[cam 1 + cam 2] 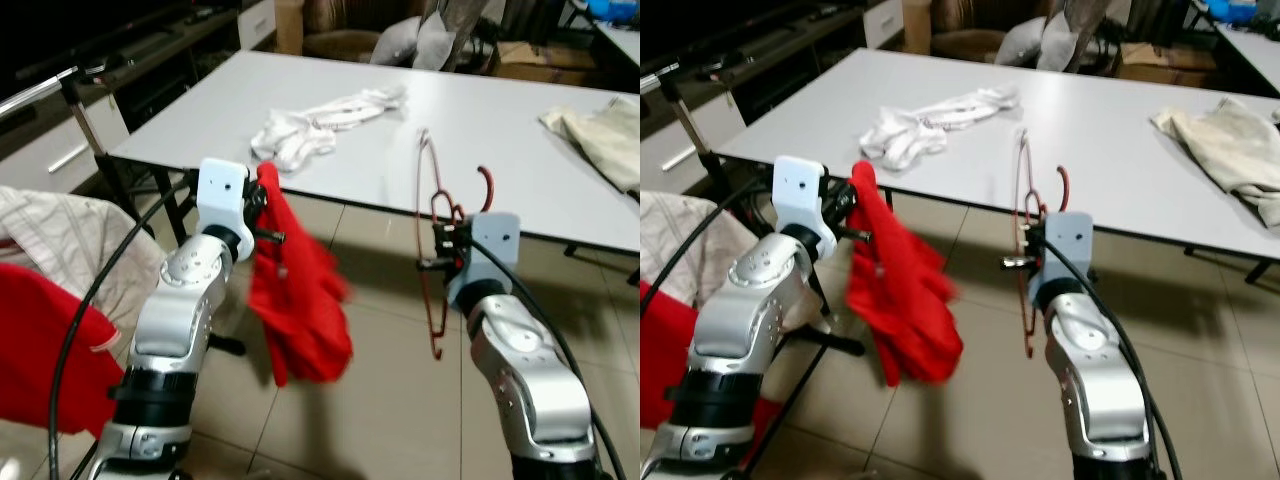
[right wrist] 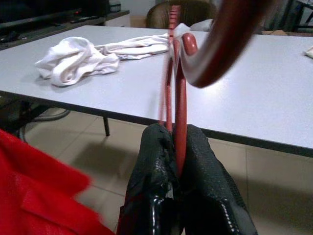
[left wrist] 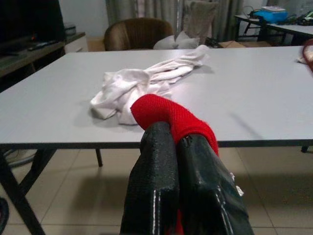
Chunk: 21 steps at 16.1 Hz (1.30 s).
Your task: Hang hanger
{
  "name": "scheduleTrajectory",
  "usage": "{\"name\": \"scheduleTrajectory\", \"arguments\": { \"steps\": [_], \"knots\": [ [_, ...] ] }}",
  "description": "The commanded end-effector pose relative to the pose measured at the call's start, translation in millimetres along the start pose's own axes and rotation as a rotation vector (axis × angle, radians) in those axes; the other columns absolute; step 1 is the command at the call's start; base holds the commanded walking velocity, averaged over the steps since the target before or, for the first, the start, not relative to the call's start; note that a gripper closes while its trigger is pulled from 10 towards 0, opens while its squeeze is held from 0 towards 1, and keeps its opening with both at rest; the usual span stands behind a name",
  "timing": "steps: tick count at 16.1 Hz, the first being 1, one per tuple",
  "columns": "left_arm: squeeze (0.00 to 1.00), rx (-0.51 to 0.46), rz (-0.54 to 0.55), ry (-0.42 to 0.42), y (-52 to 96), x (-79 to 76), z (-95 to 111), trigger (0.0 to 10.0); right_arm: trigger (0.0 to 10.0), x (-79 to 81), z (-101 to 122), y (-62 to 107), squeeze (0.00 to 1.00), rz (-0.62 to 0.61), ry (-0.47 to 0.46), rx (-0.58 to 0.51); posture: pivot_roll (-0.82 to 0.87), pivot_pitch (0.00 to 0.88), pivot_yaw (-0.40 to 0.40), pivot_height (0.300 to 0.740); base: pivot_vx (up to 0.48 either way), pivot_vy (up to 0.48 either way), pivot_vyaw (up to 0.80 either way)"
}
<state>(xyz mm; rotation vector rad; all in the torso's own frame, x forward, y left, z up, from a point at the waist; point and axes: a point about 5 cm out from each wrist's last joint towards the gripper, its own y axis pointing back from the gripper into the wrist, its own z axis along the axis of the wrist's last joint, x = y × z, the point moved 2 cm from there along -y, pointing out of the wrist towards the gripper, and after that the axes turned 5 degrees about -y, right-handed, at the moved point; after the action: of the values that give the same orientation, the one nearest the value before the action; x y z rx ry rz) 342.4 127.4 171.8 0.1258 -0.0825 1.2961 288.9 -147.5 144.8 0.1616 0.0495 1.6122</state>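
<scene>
The long white table's near edge (image 1: 350, 205) runs just ahead of both grippers, with bare tiled floor (image 1: 390, 400) beneath them and a crumpled white cloth (image 1: 300, 130) on top. The right gripper (image 2: 177, 147) is clamped on the thin dark-red wire hanger (image 1: 432, 260), held upright before the table edge, hook curling beside the wrist. The left gripper (image 3: 177, 142) pinches a limp red garment (image 1: 295, 300) that dangles floorward.

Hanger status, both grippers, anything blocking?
Right gripper shut on red hanger, held before the white table. Left gripper shut on red garment, hanging free. White cloth on table; nothing between them.
</scene>
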Motion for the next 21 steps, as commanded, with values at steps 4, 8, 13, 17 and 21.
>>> {"name": "scheduleTrajectory", "arguments": {
  "steps": [4,8,13,17,21],
  "knots": [
    [0.00,-0.038,-0.014,-0.011,-1.4,-6.9,9.5,10.0,10.0,-8.9,-4.0,3.6,0.00,-0.041,0.007,0.006,-0.02,0.000,0.030,0.740,0.323,0.000,0.00],
    [0.00,-0.035,-0.018,-0.009,-1.4,-9.0,9.0,10.0,10.0,-10.2,-3.4,3.1,0.00,-0.041,0.010,0.007,-0.02,0.000,0.030,0.740,0.321,0.000,0.00],
    [0.00,-0.040,-0.016,-0.011,-2.3,-7.2,10.8,10.0,10.0,-8.3,-3.1,2.0,0.00,-0.041,0.012,0.005,-0.02,0.000,0.029,0.740,0.322,0.000,0.00],
    [0.00,-0.040,-0.019,-0.014,-2.4,-7.3,11.2,10.0,10.0,-8.5,-5.4,1.7,0.00,-0.045,-0.012,0.022,-0.02,0.000,0.036,0.740,0.321,0.000,-0.11],
    [0.00,-0.039,-0.026,-0.016,-3.4,-8.1,11.3,10.0,10.0,-10.8,-5.3,3.2,0.00,-0.059,0.003,0.012,-0.02,0.000,0.047,0.740,0.322,0.000,-0.20]
  ]
}}
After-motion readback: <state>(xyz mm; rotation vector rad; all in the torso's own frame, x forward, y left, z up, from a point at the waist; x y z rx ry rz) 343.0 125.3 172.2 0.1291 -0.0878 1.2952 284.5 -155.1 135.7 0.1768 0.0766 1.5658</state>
